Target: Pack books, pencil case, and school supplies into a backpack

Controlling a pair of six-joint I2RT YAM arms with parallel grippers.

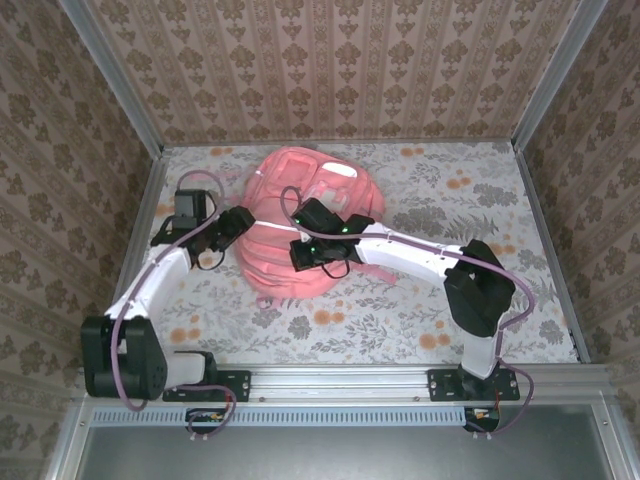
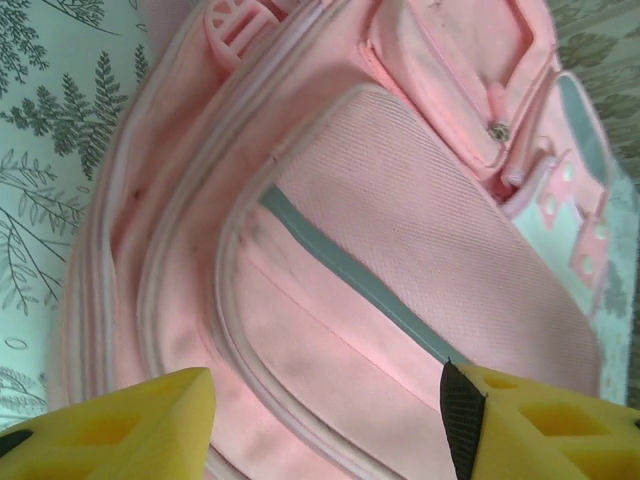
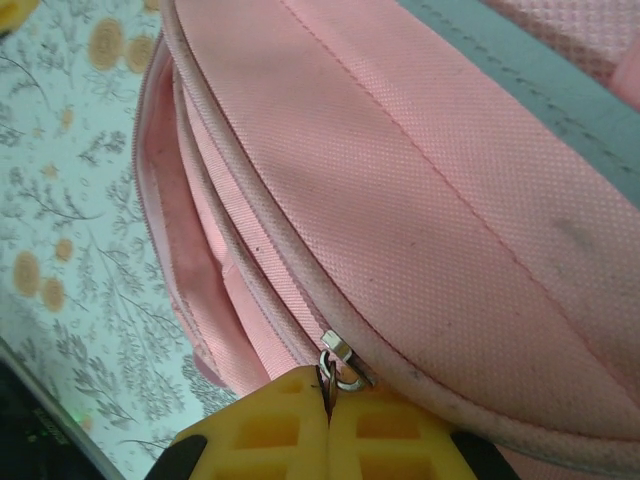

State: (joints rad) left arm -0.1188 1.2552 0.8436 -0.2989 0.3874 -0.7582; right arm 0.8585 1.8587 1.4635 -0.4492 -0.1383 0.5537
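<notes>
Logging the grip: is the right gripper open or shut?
The right gripper is shut: its yellow fingers meet with no gap, pinching the metal zipper pull on the backpack.

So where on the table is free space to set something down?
The widest bare patch of table lies between the backpack and the right wall. A narrower strip runs between the backpack and the near rail. Crowded: the backpack's left and right edges, where the left arm and right arm reach.

The zipper pull (image 3: 340, 360) is half hidden in the closed right gripper (image 3: 328, 388); wrist views crop the backpack (image 3: 400, 200).
</notes>
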